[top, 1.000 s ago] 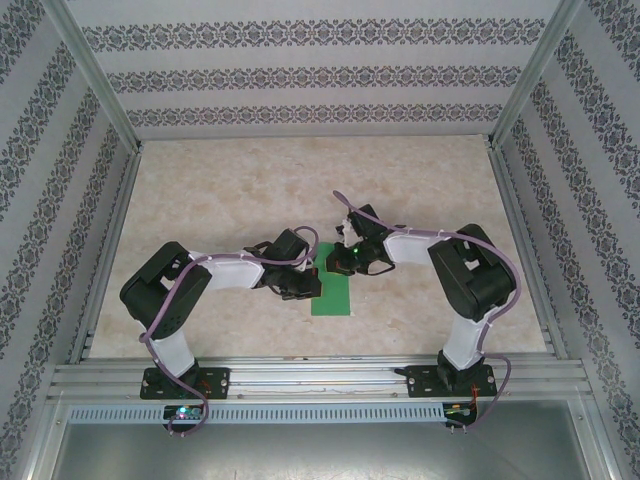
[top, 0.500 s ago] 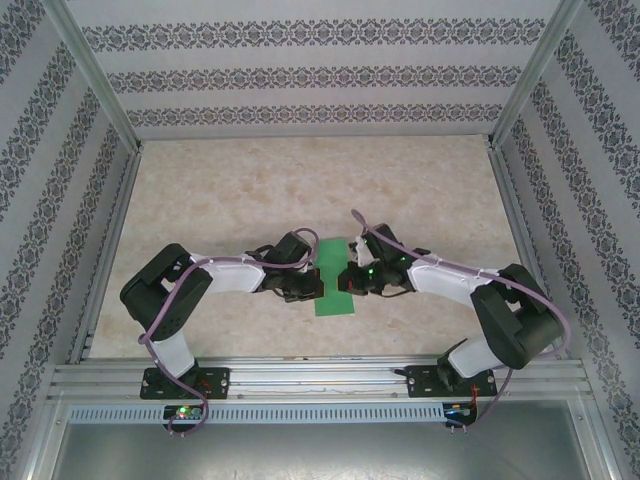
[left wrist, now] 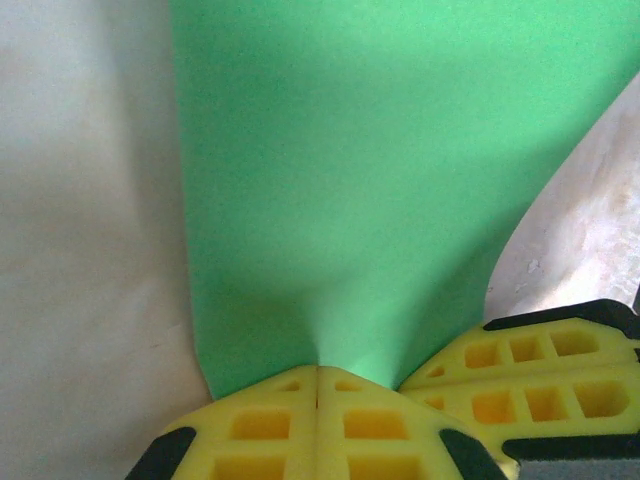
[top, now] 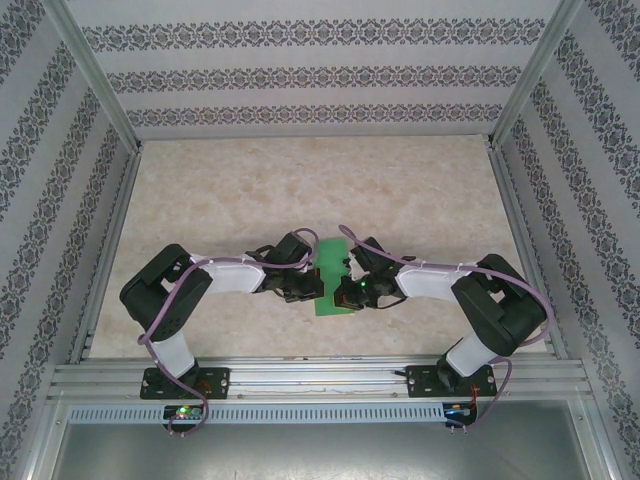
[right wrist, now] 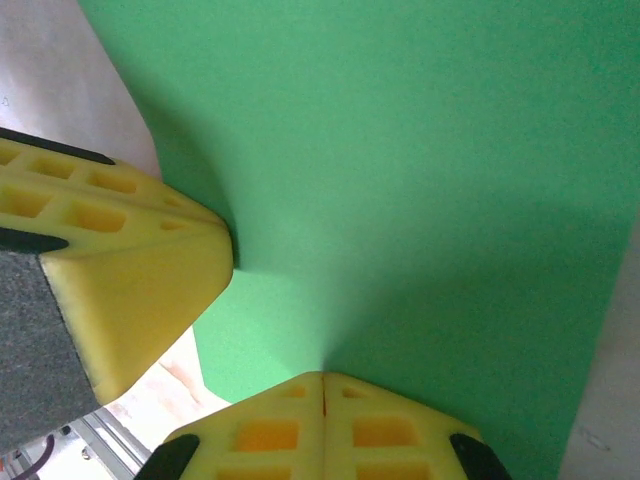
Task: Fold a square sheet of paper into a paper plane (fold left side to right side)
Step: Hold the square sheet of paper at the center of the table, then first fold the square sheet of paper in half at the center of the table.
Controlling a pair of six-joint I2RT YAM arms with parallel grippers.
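Right gripper [top: 342, 291] slid nearer along paper [top: 330, 258]

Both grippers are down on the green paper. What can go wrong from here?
1. The left gripper and right gripper, both shut, sit tip-down on the paper right beside each other. A sideways move may make them collide.
2. The paper looks puckered at both tips, so dragging could add a stray crease or tear it.
3. Its far end lies unheld, so it may swivel and skew the fold.
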